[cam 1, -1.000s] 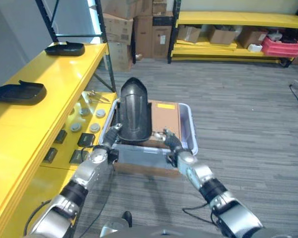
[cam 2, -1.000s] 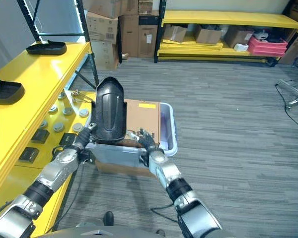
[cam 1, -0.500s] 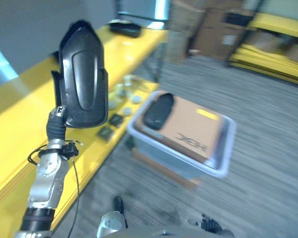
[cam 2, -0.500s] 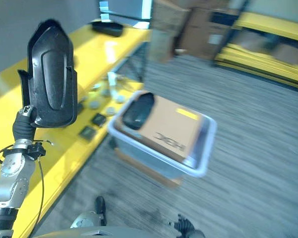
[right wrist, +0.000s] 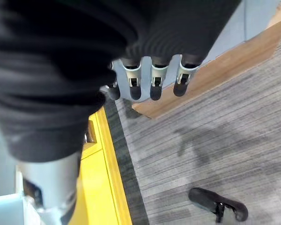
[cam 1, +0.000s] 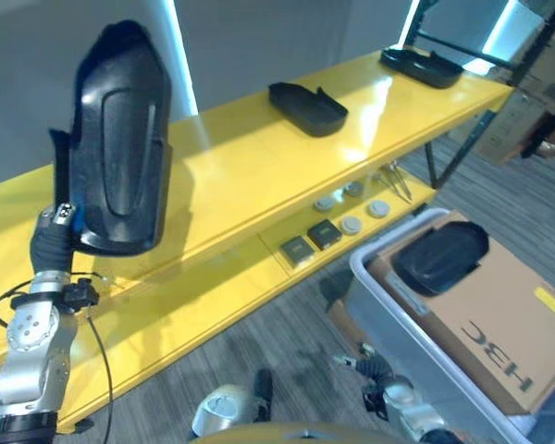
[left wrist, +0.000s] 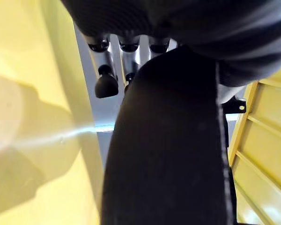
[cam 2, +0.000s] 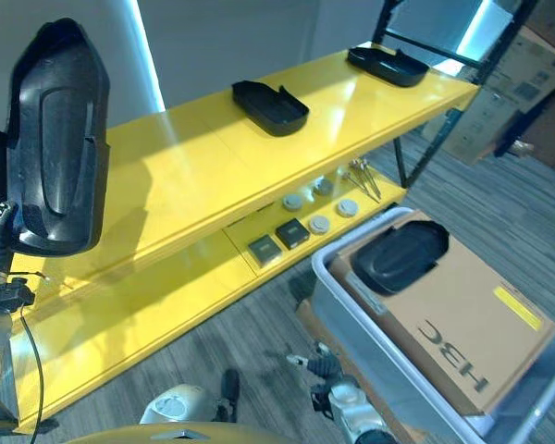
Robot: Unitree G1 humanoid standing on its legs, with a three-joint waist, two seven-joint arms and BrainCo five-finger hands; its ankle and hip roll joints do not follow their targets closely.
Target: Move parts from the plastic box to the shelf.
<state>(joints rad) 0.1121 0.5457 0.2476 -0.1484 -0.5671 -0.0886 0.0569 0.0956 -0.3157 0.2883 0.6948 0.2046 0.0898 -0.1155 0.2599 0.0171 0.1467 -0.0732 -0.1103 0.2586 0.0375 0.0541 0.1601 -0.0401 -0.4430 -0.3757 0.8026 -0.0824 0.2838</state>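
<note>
My left hand [cam 1: 52, 248] is shut on the lower end of a large black plastic part [cam 1: 118, 139], held upright in front of the yellow shelf [cam 1: 250, 162]. In the left wrist view the part [left wrist: 168, 154] lies against the palm, with the fingers [left wrist: 105, 79] behind it. A second black part [cam 1: 441, 257] rests on a cardboard box [cam 1: 504, 328] inside the grey plastic box [cam 1: 384, 301] at the lower right. My right hand [cam 1: 387, 392] hangs low beside the plastic box, its fingers [right wrist: 152, 82] relaxed and holding nothing.
Two black parts [cam 1: 305, 106] [cam 1: 432, 65] lie on the shelf's top level. The lower level holds round discs [cam 1: 351, 224] and small black squares [cam 1: 307, 240]. A dark rack post [cam 1: 462, 139] stands at the shelf's far end. Grey carpet [right wrist: 215, 150] lies between shelf and box.
The camera has swung left toward the shelf. The black part, lifted out of the box by both hands, is now held by the left hand alone. The right hand has dropped low.
</note>
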